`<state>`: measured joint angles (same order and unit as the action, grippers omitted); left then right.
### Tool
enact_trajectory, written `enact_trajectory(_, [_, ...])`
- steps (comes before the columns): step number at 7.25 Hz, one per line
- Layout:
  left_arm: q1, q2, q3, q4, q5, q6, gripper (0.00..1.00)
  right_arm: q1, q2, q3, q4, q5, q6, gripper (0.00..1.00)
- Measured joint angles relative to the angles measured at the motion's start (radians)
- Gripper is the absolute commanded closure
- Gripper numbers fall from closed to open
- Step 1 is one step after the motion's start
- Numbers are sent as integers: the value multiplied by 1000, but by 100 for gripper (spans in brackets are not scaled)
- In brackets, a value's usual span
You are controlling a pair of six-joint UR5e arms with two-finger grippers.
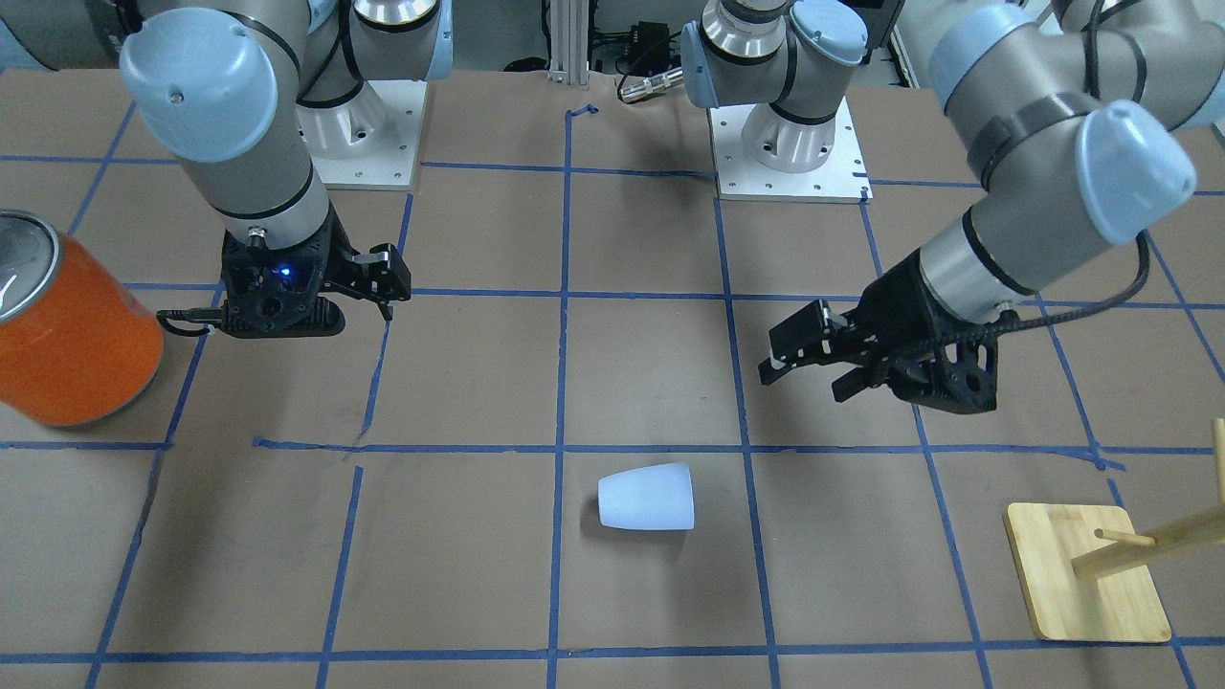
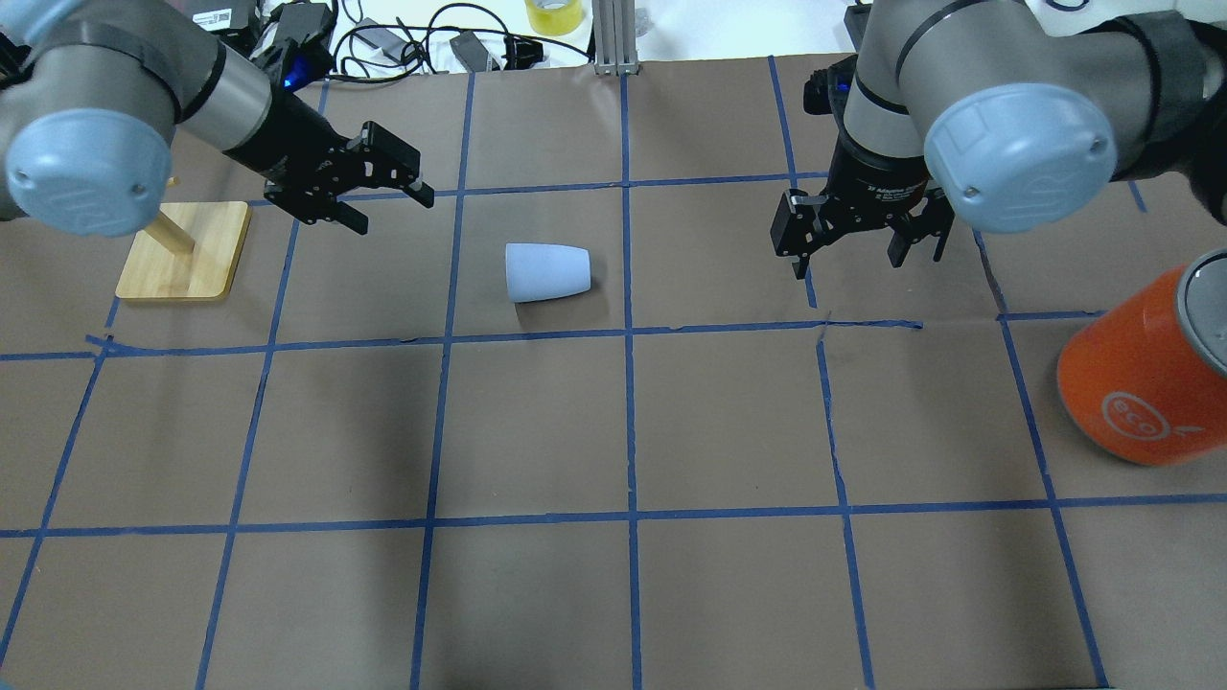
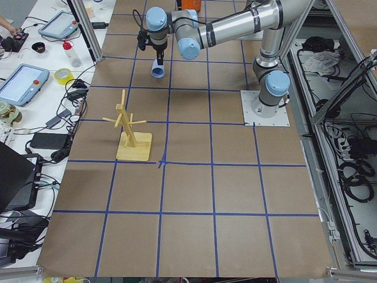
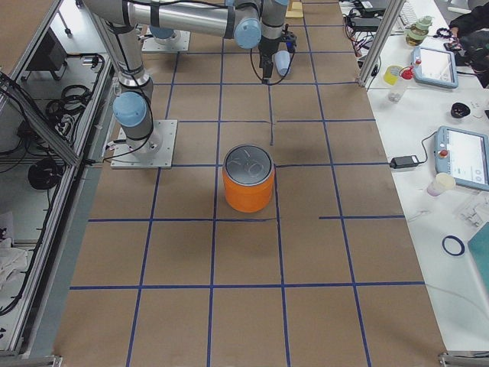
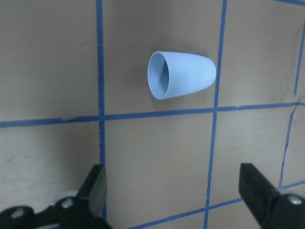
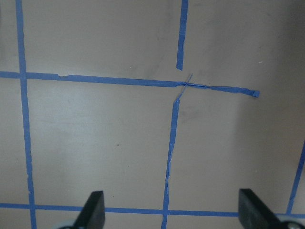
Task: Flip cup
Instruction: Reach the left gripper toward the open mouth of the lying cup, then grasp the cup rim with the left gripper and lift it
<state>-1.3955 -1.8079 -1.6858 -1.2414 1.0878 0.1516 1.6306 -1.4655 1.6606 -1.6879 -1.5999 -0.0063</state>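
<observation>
The pale blue-white cup (image 1: 648,498) lies on its side on the brown table, its open mouth toward my left side. It also shows in the overhead view (image 2: 546,272) and in the left wrist view (image 5: 181,75), where its light blue inside is visible. My left gripper (image 2: 391,213) is open and empty, hovering beside the cup's mouth and apart from it; its fingers (image 5: 95,186) frame the table below the cup. My right gripper (image 2: 848,261) is open and empty, on the cup's other side, over bare table and blue tape (image 6: 171,143).
A large orange can (image 2: 1145,383) with a silver top stands on the table's right side, near my right arm. A wooden peg rack on a square base (image 2: 182,251) stands to the left of my left gripper. Blue tape lines grid the table.
</observation>
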Motion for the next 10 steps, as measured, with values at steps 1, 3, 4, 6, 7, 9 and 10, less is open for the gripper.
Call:
enact_trajectory(1, [1, -59, -18, 58, -69, 2, 0, -5, -12, -3, -5, -1, 2, 0])
enact_trajectory(3, [-1, -163, -46, 152, -175, 0, 0, -28, -27, -11, -74, 5, 3, 0])
enact_trajectory(4, [-2, -194, -70, 197, -234, -5, 0, -42, -40, -22, -92, 7, 3, 0])
enact_trajectory(6, [-3, -241, -99, 258, -298, -12, 4, -58, -62, -32, -60, 8, 4, 0])
enact_trajectory(7, [-4, -262, -105, 276, -308, -14, 4, -64, -66, -32, -48, 3, 4, 0])
enact_trajectory(9, [-7, -300, -111, 289, -377, -22, 6, -68, -68, -31, -46, -2, 5, 0])
enact_trajectory(10, [-12, -312, -110, 290, -412, -28, 10, -69, -68, -30, -48, -3, 5, 0])
